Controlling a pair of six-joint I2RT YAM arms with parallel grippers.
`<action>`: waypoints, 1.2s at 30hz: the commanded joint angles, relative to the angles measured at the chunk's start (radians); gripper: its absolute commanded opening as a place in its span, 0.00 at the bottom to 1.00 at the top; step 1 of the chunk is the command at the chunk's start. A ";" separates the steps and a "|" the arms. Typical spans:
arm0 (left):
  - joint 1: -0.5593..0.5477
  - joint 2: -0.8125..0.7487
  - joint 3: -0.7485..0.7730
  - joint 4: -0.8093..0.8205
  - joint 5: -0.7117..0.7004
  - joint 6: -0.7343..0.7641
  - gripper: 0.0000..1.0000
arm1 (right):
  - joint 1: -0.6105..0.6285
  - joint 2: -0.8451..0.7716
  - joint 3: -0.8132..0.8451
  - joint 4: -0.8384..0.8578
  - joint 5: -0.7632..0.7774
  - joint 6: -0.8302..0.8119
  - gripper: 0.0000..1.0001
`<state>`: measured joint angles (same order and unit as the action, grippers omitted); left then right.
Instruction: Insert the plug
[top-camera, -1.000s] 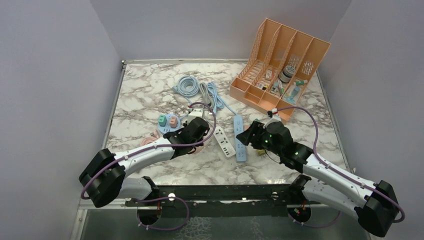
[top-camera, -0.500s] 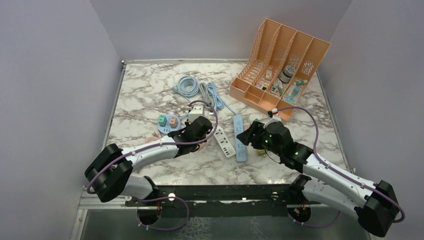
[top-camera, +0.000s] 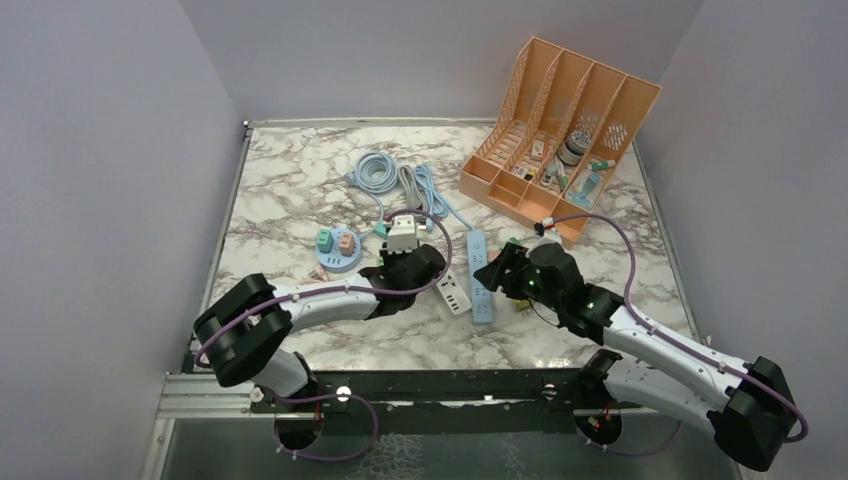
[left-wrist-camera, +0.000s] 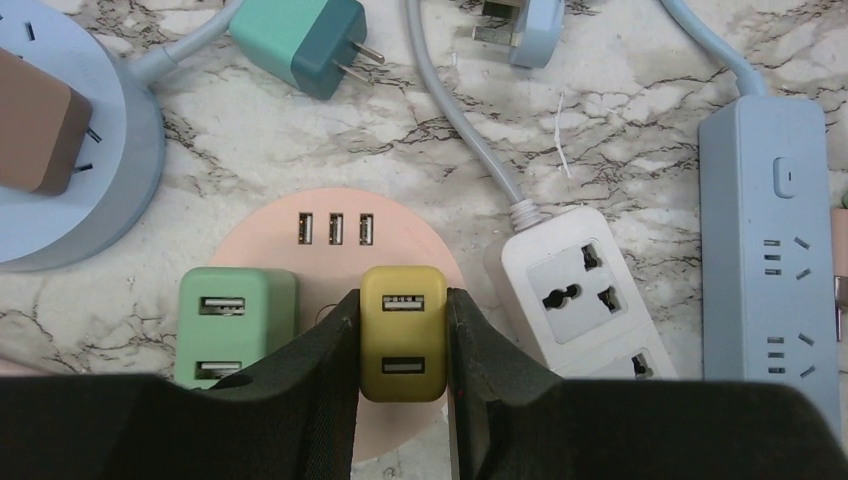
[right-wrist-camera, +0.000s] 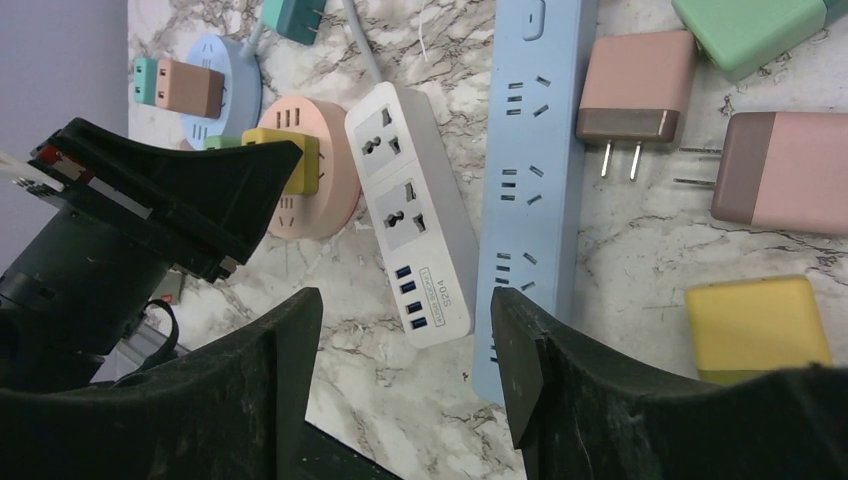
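Observation:
The yellow plug (left-wrist-camera: 403, 345), a small charger block with two USB ports on top, is pinched between the black fingers of my left gripper (left-wrist-camera: 402, 305). It stands on the pink round socket hub (left-wrist-camera: 260, 235), right of a green charger (left-wrist-camera: 235, 320) plugged in there. I cannot tell whether its prongs are seated. The right wrist view shows the same yellow plug (right-wrist-camera: 290, 160) against the pink hub (right-wrist-camera: 335, 190). My right gripper (right-wrist-camera: 405, 330) hangs open over bare marble near the ends of the white strip (right-wrist-camera: 415, 220) and blue strip (right-wrist-camera: 525, 190).
A blue round hub (left-wrist-camera: 90, 200) with a brown adapter lies left, a loose teal plug (left-wrist-camera: 305, 40) beyond. Loose adapters lie by the blue strip: yellow (right-wrist-camera: 760, 325), pink (right-wrist-camera: 630, 90). Coiled cables (top-camera: 385, 175) and an orange organizer (top-camera: 560, 130) stand at the back.
My left arm has reached further right and forward, carrying the gripper toward the white strip. The right arm has stayed put.

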<state>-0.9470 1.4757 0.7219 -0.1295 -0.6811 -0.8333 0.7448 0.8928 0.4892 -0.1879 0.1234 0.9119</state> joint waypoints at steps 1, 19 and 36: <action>-0.051 0.162 -0.101 -0.255 0.135 -0.118 0.00 | 0.002 0.007 0.026 -0.021 0.042 0.006 0.63; -0.089 0.151 -0.102 -0.181 0.174 -0.143 0.00 | 0.002 0.011 0.034 -0.040 0.056 0.014 0.62; 0.060 -0.082 0.239 -0.337 0.214 0.142 0.63 | 0.002 0.068 0.084 -0.068 0.039 -0.068 0.64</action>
<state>-0.8959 1.4471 0.9096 -0.4080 -0.5121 -0.7540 0.7448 0.9436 0.5255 -0.2340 0.1448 0.8833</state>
